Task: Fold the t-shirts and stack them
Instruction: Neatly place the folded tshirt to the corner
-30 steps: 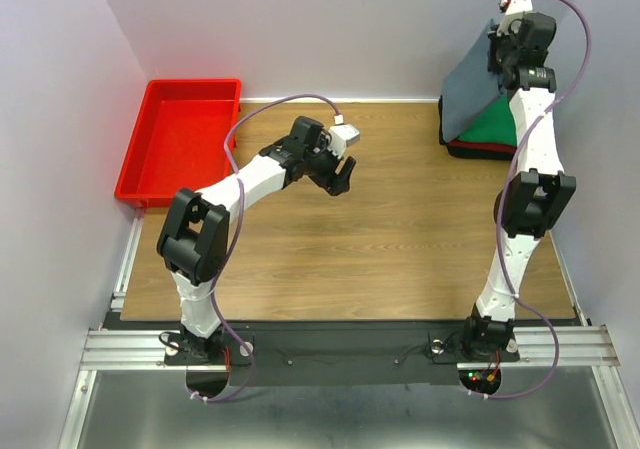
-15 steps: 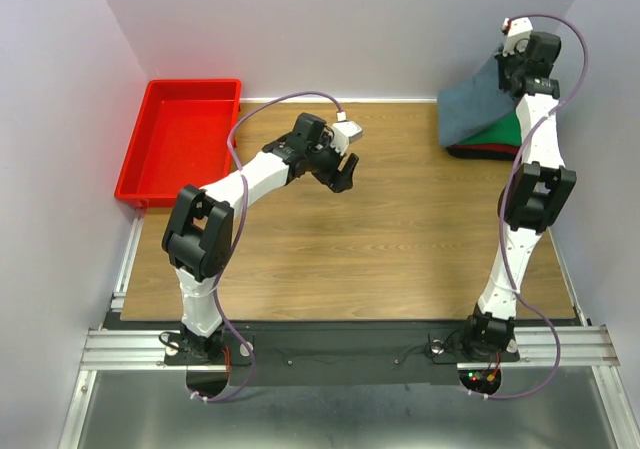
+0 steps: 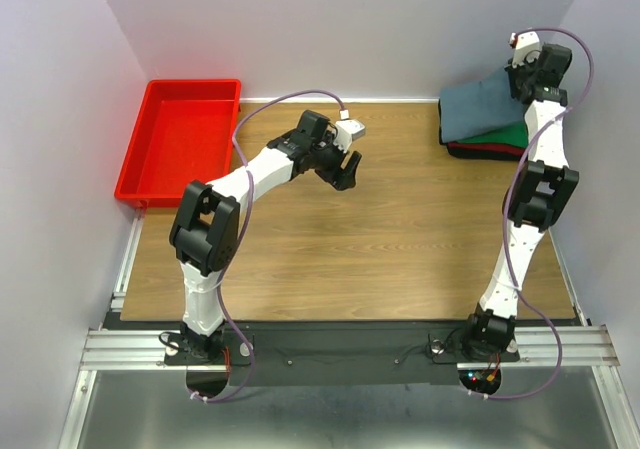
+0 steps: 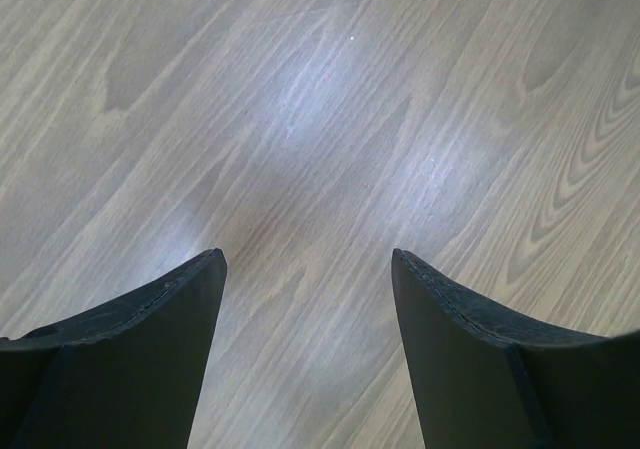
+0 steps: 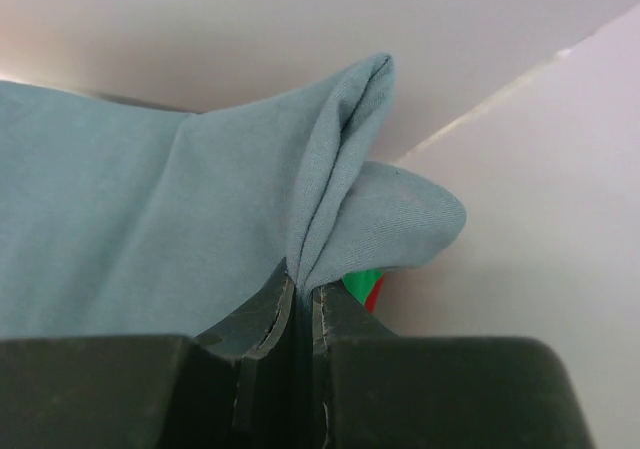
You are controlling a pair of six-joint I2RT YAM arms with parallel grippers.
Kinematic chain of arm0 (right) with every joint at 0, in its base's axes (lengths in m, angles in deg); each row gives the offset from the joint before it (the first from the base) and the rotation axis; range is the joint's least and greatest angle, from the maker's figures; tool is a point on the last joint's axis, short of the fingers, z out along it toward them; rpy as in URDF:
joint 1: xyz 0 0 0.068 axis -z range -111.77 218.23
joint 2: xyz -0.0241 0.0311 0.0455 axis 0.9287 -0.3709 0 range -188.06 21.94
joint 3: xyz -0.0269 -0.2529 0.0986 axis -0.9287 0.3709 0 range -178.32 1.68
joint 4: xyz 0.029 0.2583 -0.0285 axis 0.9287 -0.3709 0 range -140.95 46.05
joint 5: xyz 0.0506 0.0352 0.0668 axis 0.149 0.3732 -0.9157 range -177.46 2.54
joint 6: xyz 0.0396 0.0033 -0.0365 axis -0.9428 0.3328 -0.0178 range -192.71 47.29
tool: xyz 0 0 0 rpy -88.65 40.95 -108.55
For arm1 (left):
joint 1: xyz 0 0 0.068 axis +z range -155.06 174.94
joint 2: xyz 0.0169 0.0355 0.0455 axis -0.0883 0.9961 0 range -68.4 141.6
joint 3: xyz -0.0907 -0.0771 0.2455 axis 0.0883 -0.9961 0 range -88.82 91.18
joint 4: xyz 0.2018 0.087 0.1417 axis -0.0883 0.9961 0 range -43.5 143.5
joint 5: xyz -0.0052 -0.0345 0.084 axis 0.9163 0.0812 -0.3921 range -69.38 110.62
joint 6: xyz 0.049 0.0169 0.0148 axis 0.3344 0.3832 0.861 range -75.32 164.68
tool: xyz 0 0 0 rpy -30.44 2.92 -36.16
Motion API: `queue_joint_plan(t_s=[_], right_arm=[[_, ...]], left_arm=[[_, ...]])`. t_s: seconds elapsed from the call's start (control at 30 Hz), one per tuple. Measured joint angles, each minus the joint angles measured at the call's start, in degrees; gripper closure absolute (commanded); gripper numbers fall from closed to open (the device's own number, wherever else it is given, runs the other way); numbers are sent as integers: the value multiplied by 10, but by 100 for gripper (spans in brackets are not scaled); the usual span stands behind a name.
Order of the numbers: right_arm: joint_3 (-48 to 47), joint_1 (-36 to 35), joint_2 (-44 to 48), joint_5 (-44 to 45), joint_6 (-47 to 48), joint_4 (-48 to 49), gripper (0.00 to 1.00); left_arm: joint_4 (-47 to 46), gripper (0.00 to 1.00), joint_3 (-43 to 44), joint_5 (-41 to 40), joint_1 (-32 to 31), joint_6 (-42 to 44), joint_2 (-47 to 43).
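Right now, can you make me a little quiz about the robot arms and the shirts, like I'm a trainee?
1. True or false: the right gripper is shut on a fold of the blue-grey t-shirt.
2. What is between the fingers of the left gripper? A) a green shirt B) nothing C) a red shirt
3. Fill in: the red plastic tray is on the robot's ____ side.

Key: 1 true. 2 B, it is open above bare wood. 3 left.

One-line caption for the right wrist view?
Right hand shut on a pinched fold of the blue-grey t-shirt, a green t-shirt peeking out below.
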Motion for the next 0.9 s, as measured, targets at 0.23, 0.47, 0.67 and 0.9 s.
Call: queue_joint_plan(t_s=[0.23, 0.47, 0.67, 0.9], right_arm=[[-4, 12, -31, -2, 24, 22, 99], [-4, 19, -57, -1, 50, 41, 88], [-4, 20, -72, 14, 71, 61, 42], [-3, 25, -72, 46, 67, 90, 23]], left_arm=[[9, 20, 5, 0, 0, -3, 3], [9, 20, 9, 1, 0, -5, 3], [9, 19, 9, 1, 0, -7, 3], [9, 17, 9, -9, 0, -7, 3]])
